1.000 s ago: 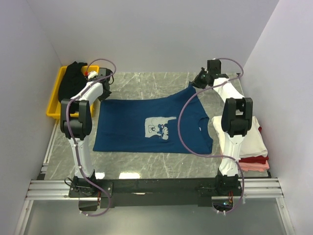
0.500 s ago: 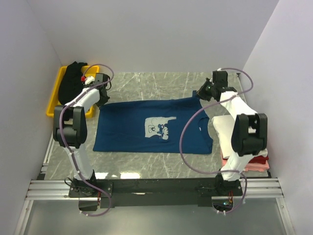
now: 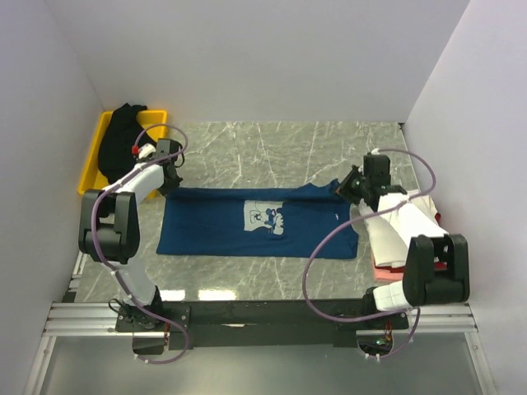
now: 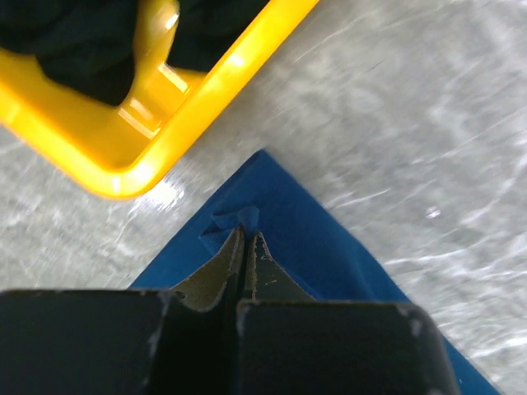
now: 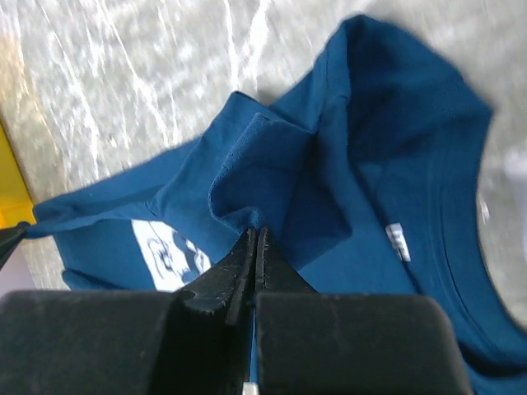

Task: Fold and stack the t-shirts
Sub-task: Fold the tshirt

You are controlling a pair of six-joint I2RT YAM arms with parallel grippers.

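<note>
On the table (image 3: 272,148), the left gripper (image 3: 170,186) and the right gripper (image 3: 346,183) stay pinched tight on the far corners of the blue shirt (image 3: 247,239) and have pulled that edge nearer, so the first fold is now starting.

The left arm (image 3: 144,174) and right arm (image 3: 387,234) have white links, black joints and black bases; a mauve cable (image 3: 305,280) loops along each.

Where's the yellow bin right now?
Top view: the yellow bin sits at the far-left corner of the table, holding the black t-shirt, just beyond the left gripper pinching a corner of the dark blue t-shirt.
</note>
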